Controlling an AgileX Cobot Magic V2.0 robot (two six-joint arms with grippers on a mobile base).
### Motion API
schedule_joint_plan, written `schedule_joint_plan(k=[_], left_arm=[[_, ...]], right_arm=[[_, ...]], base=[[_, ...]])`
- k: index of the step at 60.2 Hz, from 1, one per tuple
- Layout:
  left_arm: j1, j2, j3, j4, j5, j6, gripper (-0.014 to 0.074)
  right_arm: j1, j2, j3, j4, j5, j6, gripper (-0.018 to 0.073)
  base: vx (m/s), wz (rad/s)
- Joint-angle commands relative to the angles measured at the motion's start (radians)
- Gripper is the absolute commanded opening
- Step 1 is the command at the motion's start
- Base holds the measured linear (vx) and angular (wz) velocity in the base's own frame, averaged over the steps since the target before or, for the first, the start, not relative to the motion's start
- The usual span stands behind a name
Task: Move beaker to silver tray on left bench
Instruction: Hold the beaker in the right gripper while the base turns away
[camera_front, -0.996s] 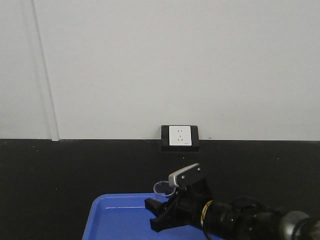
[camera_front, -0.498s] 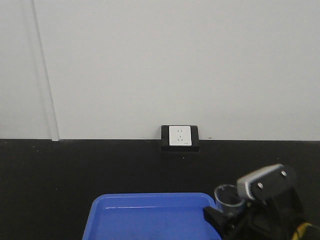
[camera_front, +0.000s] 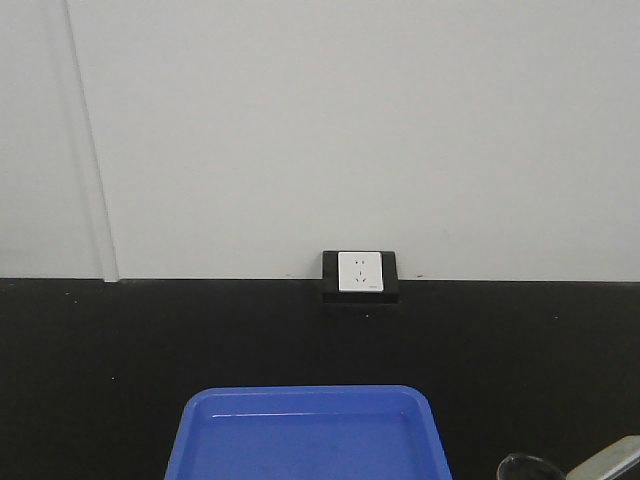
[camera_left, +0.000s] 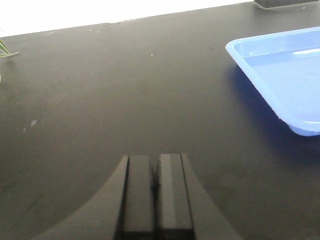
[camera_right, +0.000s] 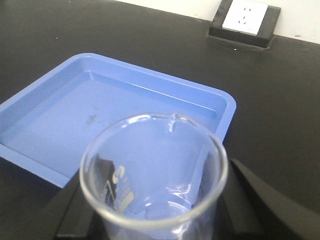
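1. the beaker (camera_right: 155, 175) is in the right gripper (camera_right: 157, 205), whose black fingers (camera_right: 247, 200) press its glass wall from both sides. the pick-up looks done.
2. in the right wrist view the beaker is at the near right corner of the blue tray (camera_right: 150, 75). the front view shows only its rim (camera_front: 530, 468), low and just to the right of that tray, beside a grey part of the right gripper (camera_front: 605, 462).
3. whether its base is clear of the worktop (camera_left: 125, 90) cannot be told, since the bottom is hidden.
4. the left gripper (camera_left: 155, 195) is closed flat on itself with nothing between the fingers. it sits low over bare worktop, well to the left of the blue tray.
5. the carry and the set-down are left. the silver tray shows in no view, so the goal has yet to be found, and most of the task seems to lie ahead.
6. around: a wall socket (camera_front: 360, 272) sits behind the blue tray against the wall, and a green leaf (camera_left: 7, 50) pokes in far to the tray's left.
7. in the way: a leftward carry would cross the blue tray, so its raised rim is the likely snag if the beaker travels low. the idle left gripper also sits on that side.
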Motion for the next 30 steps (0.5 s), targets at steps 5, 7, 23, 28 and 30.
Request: schedule_joint_plan(k=[5,7,23,28,30], left_arm=[[-0.004,-0.007,0.020,-0.003,-0.075,-0.002,0.0001],[-0.004,-0.007,0.020,-0.003,-0.075,-0.002,0.0001],[-0.004,-0.007,0.020,-0.003,-0.075,-0.002,0.0001],[-0.004,-0.007,0.020,-0.003,-0.075,-0.002,0.0001],[-0.004,-0.007,0.020,-0.003,-0.075,-0.002,0.0001]], right_arm=[[0.000,-0.013,-0.027,-0.004,-0.054,-0.001,-0.0014],[0.000,-0.013,-0.027,-0.004,-0.054,-0.001,-0.0014],[0.000,-0.013,-0.027,-0.004,-0.054,-0.001,-0.0014],[0.000,-0.013,-0.027,-0.004,-0.054,-0.001,-0.0014],[0.000,-0.013,-0.027,-0.004,-0.054,-0.001,-0.0014]], base=[[0.00,0.00],[0.00,0.00],[0.00,0.00],[0.00,0.00],[0.00,0.01]])
